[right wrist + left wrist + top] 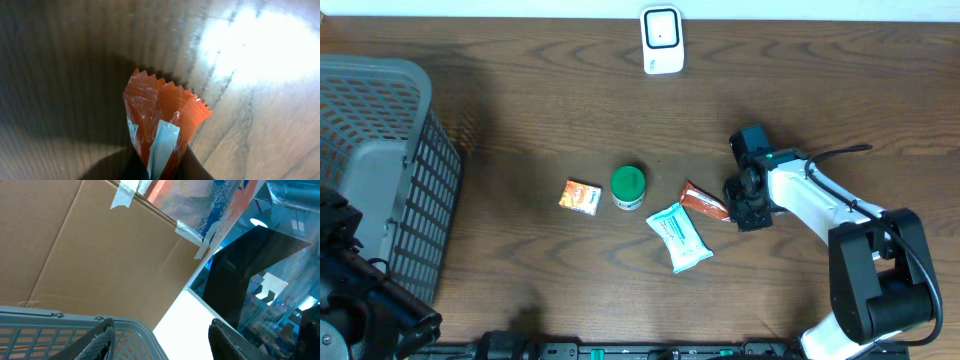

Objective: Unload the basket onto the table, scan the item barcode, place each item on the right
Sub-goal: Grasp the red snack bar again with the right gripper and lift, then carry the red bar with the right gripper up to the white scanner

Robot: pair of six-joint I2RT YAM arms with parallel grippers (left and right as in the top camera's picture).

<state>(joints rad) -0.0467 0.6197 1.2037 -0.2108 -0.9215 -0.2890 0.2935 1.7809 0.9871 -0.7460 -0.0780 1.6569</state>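
- The right claw [733,208] is clamped on one end of an orange wrapper [162,127]: glossy, crinkled foil with a zigzag top edge and a pale blue strip down its middle.
- The wrapper lies low over the table [520,110], just right of a white and teal pouch [678,236], flat and soft.
- Further left stand a round green-lidded jar [628,187] and a small square orange packet [580,197].
- The left claw [160,345] hangs open over a grey plastic lattice basket [50,325], holding nothing.
- A white rounded scanner [661,40] sits at the far edge, well apart from the wrapper.
- The table is dark wood with visible grain and a bright glare patch.
- Beyond the basket is taped brown cardboard [100,255].
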